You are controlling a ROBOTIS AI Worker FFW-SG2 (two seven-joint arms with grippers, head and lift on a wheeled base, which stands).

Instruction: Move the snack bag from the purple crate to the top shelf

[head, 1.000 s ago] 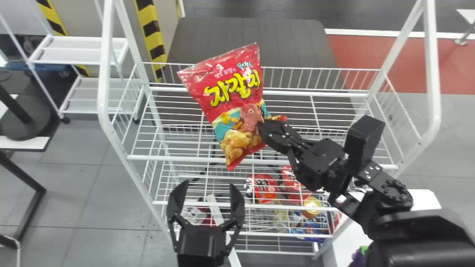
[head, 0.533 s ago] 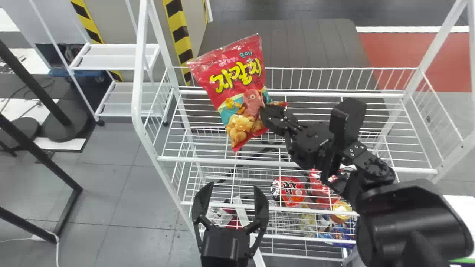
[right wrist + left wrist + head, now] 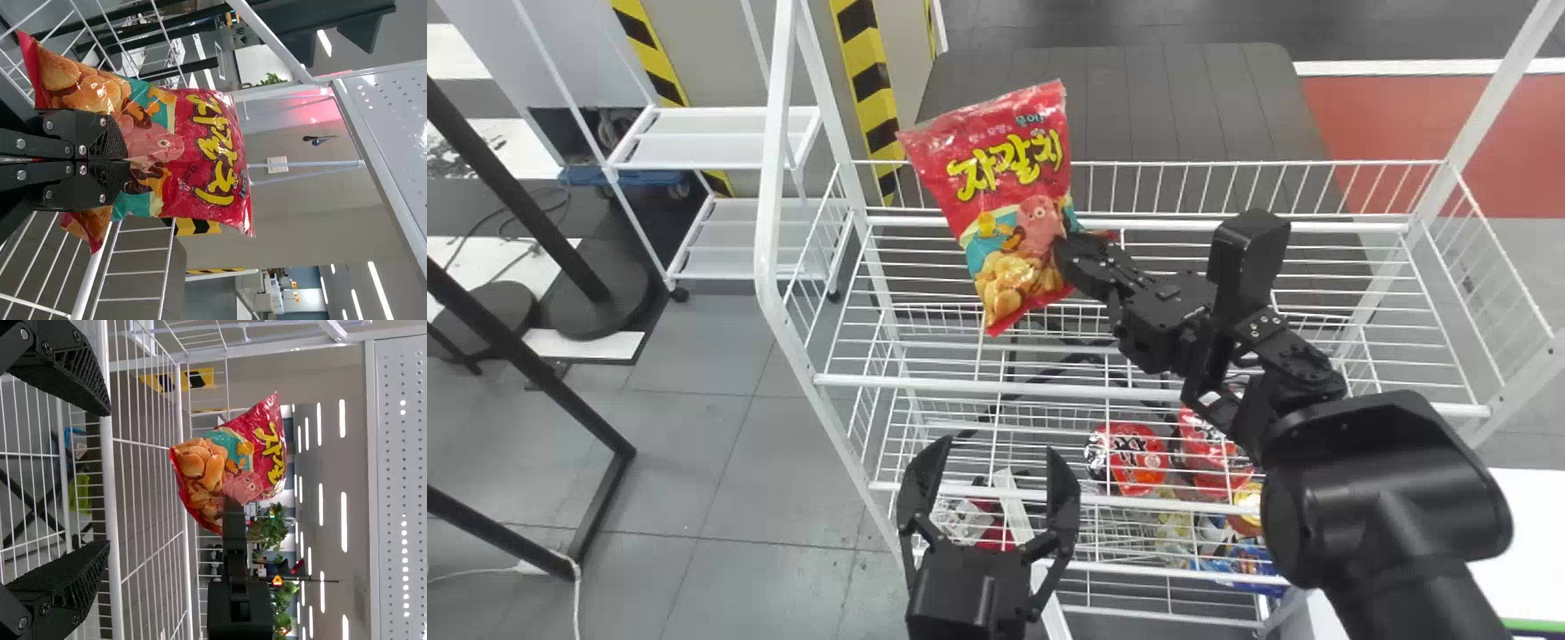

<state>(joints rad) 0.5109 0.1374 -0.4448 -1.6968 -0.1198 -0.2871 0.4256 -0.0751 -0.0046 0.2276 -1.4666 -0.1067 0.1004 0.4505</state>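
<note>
My right gripper is shut on the lower right part of the red snack bag and holds it upright, a little tilted, over the left half of the white rack's top shelf. In the right wrist view the closed right gripper pinches the front of the snack bag near its picture-printed end. My left gripper stands open and empty in front of the rack, below the top shelf's front rail; the left wrist view shows the left gripper with its fingers apart.
Red packages and other snacks lie on the lower shelf. The rack's left post rises close to the bag's left. Behind stands a dark grey padded surface; a white table is at the right.
In the head view the rack has shifted right. The right gripper has carried the bag farther back and left relative to the rack. The left gripper stays open.
</note>
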